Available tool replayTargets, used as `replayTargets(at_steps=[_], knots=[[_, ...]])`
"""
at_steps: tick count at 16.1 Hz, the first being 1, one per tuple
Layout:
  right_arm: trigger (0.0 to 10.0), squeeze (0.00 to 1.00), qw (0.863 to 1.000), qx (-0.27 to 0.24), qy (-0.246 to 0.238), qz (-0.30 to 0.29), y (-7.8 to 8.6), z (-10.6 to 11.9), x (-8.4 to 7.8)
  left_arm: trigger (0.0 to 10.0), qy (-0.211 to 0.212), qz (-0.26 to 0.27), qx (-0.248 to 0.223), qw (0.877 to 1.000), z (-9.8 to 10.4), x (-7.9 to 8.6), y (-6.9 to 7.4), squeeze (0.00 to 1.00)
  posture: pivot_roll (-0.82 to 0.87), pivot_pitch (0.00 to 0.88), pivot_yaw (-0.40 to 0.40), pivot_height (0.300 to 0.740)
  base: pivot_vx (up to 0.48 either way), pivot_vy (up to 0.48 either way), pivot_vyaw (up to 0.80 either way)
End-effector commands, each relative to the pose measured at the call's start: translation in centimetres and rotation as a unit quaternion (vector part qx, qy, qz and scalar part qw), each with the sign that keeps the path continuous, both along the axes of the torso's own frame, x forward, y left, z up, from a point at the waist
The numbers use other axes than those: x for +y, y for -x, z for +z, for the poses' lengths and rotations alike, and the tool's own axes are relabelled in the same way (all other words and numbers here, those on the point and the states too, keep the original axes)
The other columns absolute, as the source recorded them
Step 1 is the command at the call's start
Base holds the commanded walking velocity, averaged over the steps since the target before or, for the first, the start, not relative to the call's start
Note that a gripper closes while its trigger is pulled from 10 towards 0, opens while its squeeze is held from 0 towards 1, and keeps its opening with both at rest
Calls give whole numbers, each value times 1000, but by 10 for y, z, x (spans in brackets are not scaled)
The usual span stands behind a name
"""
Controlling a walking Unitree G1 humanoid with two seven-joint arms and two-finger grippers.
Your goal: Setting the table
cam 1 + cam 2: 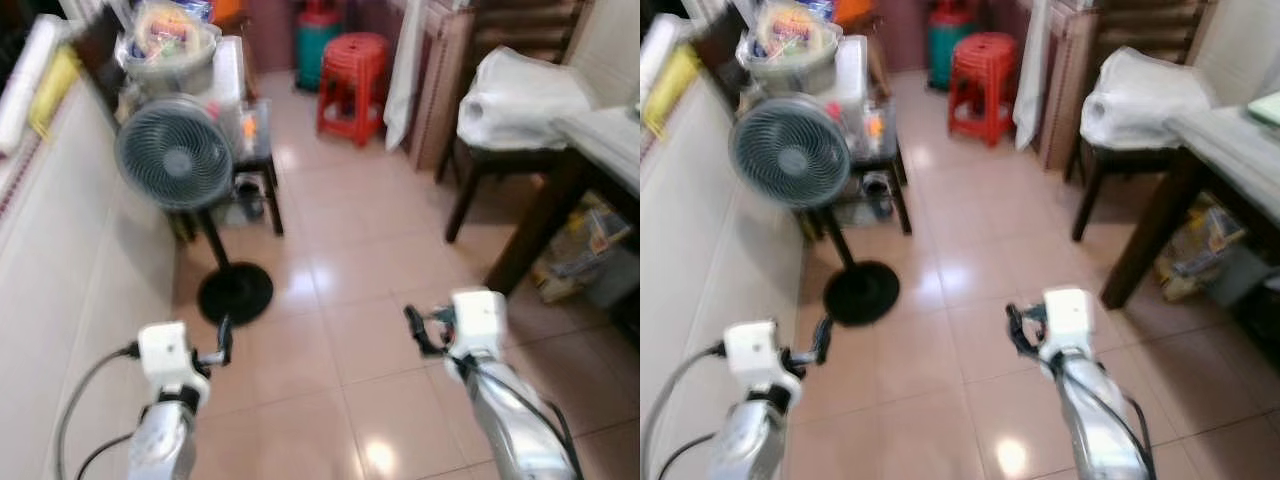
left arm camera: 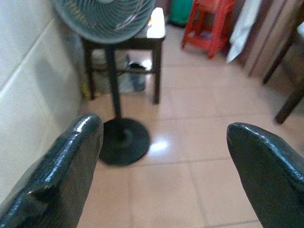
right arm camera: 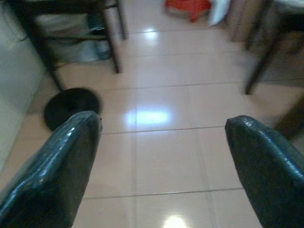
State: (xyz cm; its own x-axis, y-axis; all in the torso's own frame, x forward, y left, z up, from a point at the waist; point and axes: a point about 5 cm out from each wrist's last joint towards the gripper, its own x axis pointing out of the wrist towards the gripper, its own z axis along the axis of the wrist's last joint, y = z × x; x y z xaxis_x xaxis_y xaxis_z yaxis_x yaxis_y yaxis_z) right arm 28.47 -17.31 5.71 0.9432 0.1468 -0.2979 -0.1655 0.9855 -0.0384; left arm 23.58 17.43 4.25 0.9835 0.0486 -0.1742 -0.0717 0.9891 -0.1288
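Observation:
The dining table [image 1: 612, 138] stands at the far right, with a pale grey top and a dark wooden leg [image 1: 535, 225]. A dark chair [image 1: 470, 170] beside it carries a white plastic bag [image 1: 520, 90]. Both arms reach forward low over the tiled floor. My left gripper [image 1: 225, 338] is open with nothing between its fingers [image 2: 71, 161]; past them are the fan's base and the floor. My right gripper [image 1: 415, 328] is also open and holds nothing, its fingers [image 3: 61, 161] wide apart above bare tiles. No tableware can be made out.
A standing fan [image 1: 175, 155] with a round black base [image 1: 235, 292] is at the left by the white wall [image 1: 60, 260]. Behind it a small dark side table [image 1: 262, 160] holds clutter. A red stool [image 1: 352, 80] and a green cylinder [image 1: 318, 40] stand at the back. Boxes [image 1: 575, 250] lie under the dining table.

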Motion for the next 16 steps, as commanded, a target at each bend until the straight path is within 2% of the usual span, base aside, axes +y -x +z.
replayTargets(at_steps=[1, 3, 6, 11, 16], knots=[[10000, 0, 1000, 26, 1, 17, 5, -15, 5, 10000, -9, 12, 12, 1000, -6, 4, 0, 0, -97, 64, 117, 740, 0, 0, 0], [10000, 0, 1000, 20, 0, 16, 2, -12, 4, 10000, -8, 20, 8, 1000, -3, 8, -4, 0, -93, 70, 122, 740, 0, 0, 0], [10000, 0, 999, 26, 4, 17, 6, -20, 3, 10000, -4, 20, 4, 1000, -3, 9, -2, 0, -95, 79, 124, 740, 0, 0, -140], [10000, 0, 999, 28, 9, 24, 17, -24, 3, 10000, 5, 11, 9, 1000, -9, 2, 1, 0, -96, 91, 74, 740, 232, 0, -716], [10000, 0, 999, 18, 17, 26, 13, -21, -2, 10000, 12, 16, 10, 1000, -12, 1, 2, 0, -96, 95, 61, 740, 364, 0, -775]])
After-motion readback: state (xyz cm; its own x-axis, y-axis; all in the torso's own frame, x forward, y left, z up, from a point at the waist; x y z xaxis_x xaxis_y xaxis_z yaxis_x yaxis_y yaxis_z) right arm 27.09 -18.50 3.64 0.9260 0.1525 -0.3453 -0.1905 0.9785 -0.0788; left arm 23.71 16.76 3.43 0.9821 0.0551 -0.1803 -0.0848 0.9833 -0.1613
